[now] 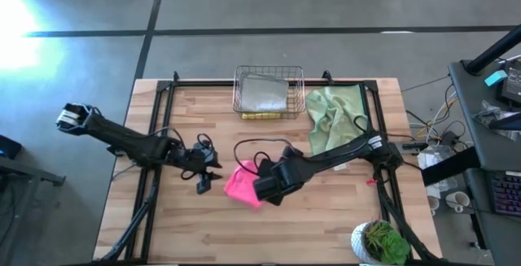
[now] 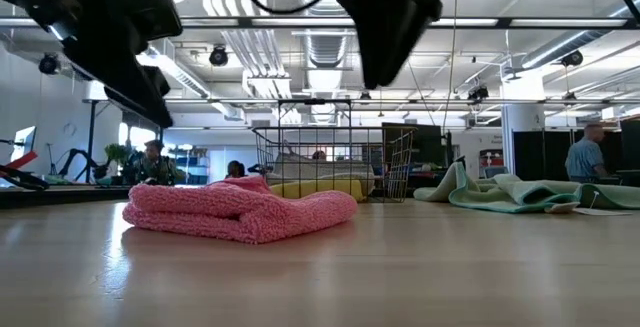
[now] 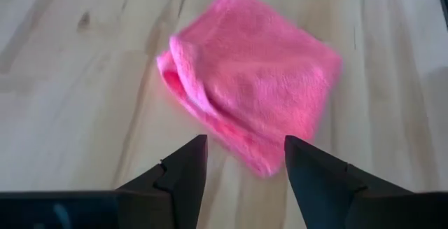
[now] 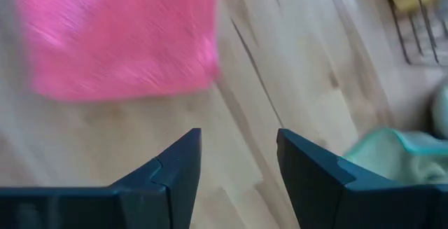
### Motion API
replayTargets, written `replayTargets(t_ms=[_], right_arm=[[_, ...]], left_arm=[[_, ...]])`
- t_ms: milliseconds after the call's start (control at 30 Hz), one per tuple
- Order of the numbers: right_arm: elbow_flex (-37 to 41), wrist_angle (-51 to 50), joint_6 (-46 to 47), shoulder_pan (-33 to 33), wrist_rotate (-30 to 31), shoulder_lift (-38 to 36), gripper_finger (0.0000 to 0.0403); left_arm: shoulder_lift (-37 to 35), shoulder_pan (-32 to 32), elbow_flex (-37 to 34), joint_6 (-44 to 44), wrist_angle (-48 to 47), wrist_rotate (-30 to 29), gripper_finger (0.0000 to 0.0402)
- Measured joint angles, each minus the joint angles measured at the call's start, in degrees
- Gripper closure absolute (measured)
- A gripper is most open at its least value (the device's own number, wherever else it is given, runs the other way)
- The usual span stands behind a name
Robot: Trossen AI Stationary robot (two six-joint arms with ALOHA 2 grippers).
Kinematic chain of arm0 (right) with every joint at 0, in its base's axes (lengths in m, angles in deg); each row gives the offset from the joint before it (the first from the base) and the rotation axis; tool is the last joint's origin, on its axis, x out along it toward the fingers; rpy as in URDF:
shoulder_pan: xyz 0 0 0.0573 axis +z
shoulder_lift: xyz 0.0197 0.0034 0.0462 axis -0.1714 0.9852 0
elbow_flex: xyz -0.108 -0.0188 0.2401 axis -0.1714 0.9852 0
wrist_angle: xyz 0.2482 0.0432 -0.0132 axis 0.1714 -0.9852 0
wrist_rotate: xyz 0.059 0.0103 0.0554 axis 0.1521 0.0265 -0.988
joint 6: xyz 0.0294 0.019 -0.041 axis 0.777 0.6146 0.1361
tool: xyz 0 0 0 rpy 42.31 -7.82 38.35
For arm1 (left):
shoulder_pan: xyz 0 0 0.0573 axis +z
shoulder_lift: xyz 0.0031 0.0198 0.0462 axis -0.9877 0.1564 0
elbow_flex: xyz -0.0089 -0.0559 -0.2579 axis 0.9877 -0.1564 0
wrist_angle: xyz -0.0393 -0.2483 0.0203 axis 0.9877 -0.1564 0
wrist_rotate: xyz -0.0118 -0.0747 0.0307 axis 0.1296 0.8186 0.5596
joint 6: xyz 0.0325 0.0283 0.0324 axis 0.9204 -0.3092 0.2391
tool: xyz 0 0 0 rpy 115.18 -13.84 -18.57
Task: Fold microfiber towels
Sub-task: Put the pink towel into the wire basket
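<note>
A hot pink towel [image 1: 240,186], folded into a small thick square, lies flat on the wooden table [image 1: 187,225] near its middle; it also shows in the low view [image 2: 240,210]. My left gripper [image 3: 245,145] hovers open just left of it, fingers short of its near corner. My right gripper [image 4: 238,134] hangs open above the towel's right side [image 4: 119,40], with nothing between its fingers. Green towels [image 1: 334,115] lie crumpled at the far right. A grey towel [image 1: 262,95] lies on a yellow one [image 1: 262,115] in the wire basket [image 1: 299,79].
The silver wire basket [image 2: 330,162] stands at the table's far edge, centre. A potted plant [image 1: 381,242] sits at the near right corner. A black cable [image 1: 252,146] loops over the table behind the pink towel. Bare wood lies along the near edge.
</note>
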Motion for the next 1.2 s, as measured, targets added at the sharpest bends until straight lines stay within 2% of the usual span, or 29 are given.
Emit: replayTargets(t_ms=[200, 367, 467, 600, 800, 1033, 1200], right_arm=[[6.1, -1.7, 2.4, 0.0, -1.1, -2.1, 0.0225], [15.7, -0.7, 7.1, 0.0, -1.0, -10.4, 0.0225], [23.1, 3.2, 11.0, 0.0, -0.6, -16.7, 0.0225], [33.9, 14.5, 14.6, -0.1, -0.6, -25.5, 0.0225], [49.2, 39.8, 22.2, -1.0, -0.6, -34.3, 0.0225], [61.2, 66.3, 25.9, -1.5, -0.7, -34.5, 0.0225], [65.0, 72.4, 35.0, -1.7, -0.6, -31.5, 0.0225]], left_arm=[[3.2, 5.1, 0.2, 2.0, 3.8, 2.0, 0.0226], [6.0, 9.7, 0.5, 3.7, 3.9, 5.5, 0.0226], [8.0, 11.8, 0.5, 4.2, 5.9, 7.5, 0.0226], [11.5, 14.2, 1.0, 5.1, 10.0, 11.4, 0.0226], [16.2, 16.3, 2.4, 5.1, 11.1, 13.3, 0.0226], [19.2, 18.1, 2.3, 5.1, 11.0, 14.8, 0.0226], [21.2, 18.3, 2.4, 5.0, 12.3, 17.7, 0.0226]])
